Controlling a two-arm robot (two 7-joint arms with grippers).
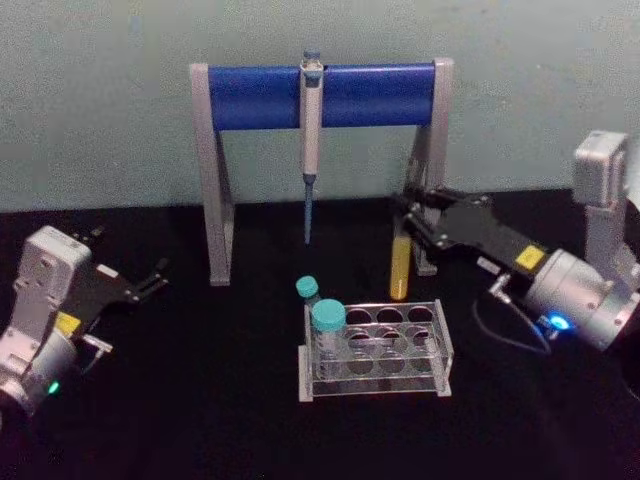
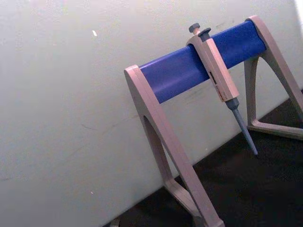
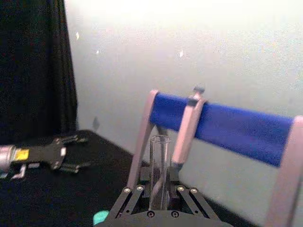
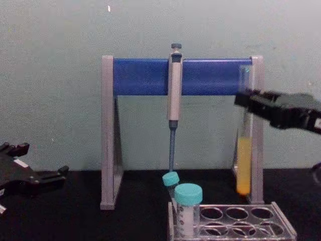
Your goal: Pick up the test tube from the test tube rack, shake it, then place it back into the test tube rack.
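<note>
My right gripper [image 1: 404,212] is clamped on the upper part of the test tube [image 1: 400,268]. It hangs upright, yellow liquid low, clear above the test tube rack [image 1: 372,385] at about one o'clock from it, by the pipette stand's [image 1: 260,95] right leg. Out at nine o'clock, my left gripper [image 1: 152,280] sits low, fingers spread, holding nothing.
</note>
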